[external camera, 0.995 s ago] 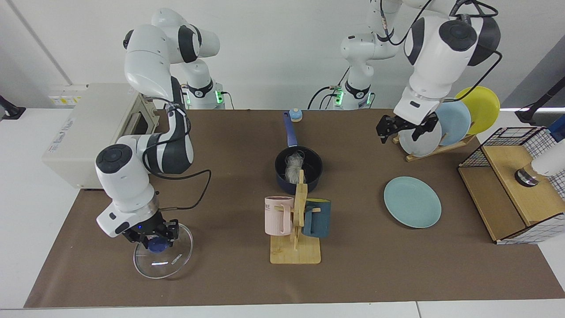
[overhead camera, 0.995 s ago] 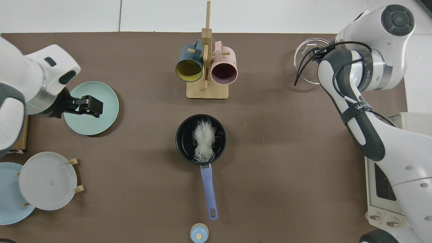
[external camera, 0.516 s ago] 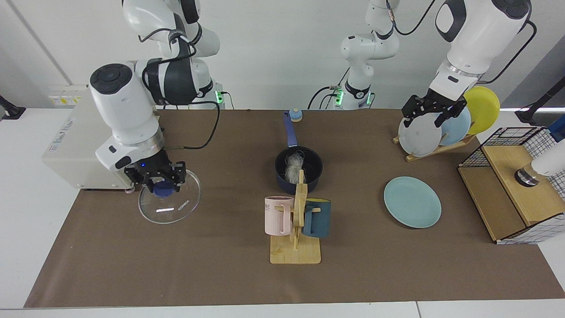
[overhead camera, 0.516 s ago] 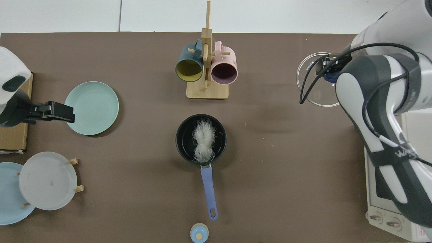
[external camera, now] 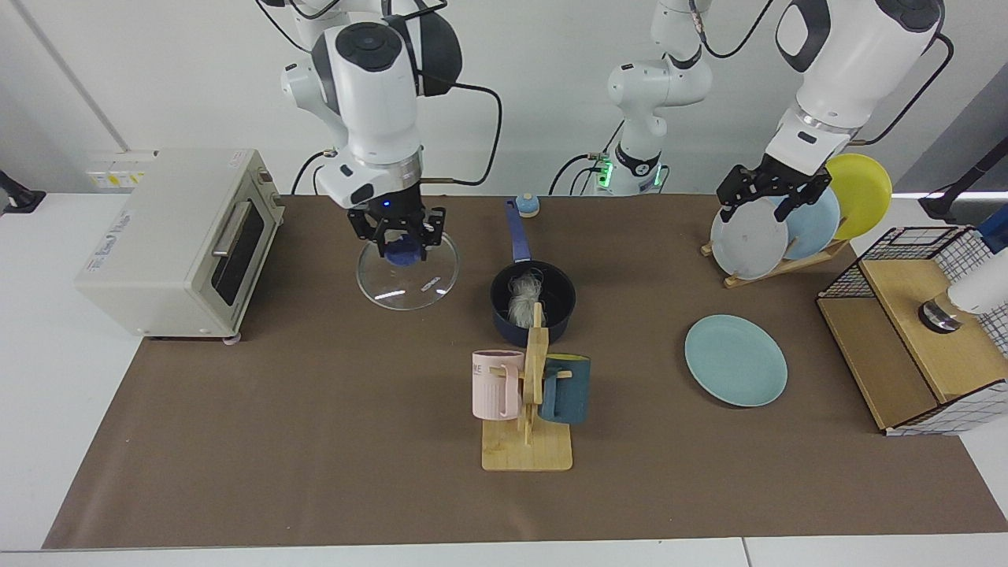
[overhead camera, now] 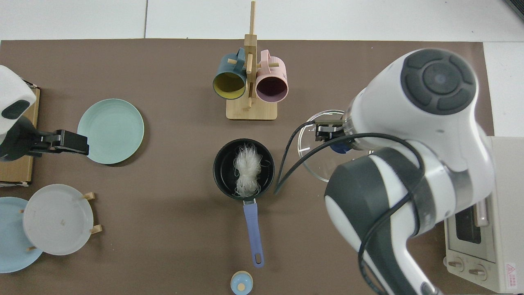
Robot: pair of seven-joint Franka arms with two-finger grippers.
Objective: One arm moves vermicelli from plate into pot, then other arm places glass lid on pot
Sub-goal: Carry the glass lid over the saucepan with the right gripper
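The glass lid [external camera: 407, 274] hangs tilted above the table, just left of the pot in the facing view. My right gripper [external camera: 402, 238] is shut on its blue knob [external camera: 405, 250]. In the top view the right gripper [overhead camera: 332, 138] and the lid [overhead camera: 311, 153] are to the right of the pot. The navy pot [external camera: 533, 309] holds the white vermicelli [external camera: 520, 304], and from above the vermicelli [overhead camera: 247, 168] lies across the black inside of the pot [overhead camera: 224, 166]. The teal plate [external camera: 735, 360] is bare. My left gripper [external camera: 770, 197] hangs open high by the plate rack.
A wooden mug rack [external camera: 526, 441] with a pink mug [external camera: 496, 384] and a teal mug [external camera: 565, 388] stands just in front of the pot. A toaster oven [external camera: 173, 236] sits at the view's left. Plate rack [external camera: 780, 264] and wooden box [external camera: 921, 339] are at its right.
The right arm has lifted the lid off the table and carried it up and across towards the pot. The left arm rose and drew back to the plate rack, then held still.
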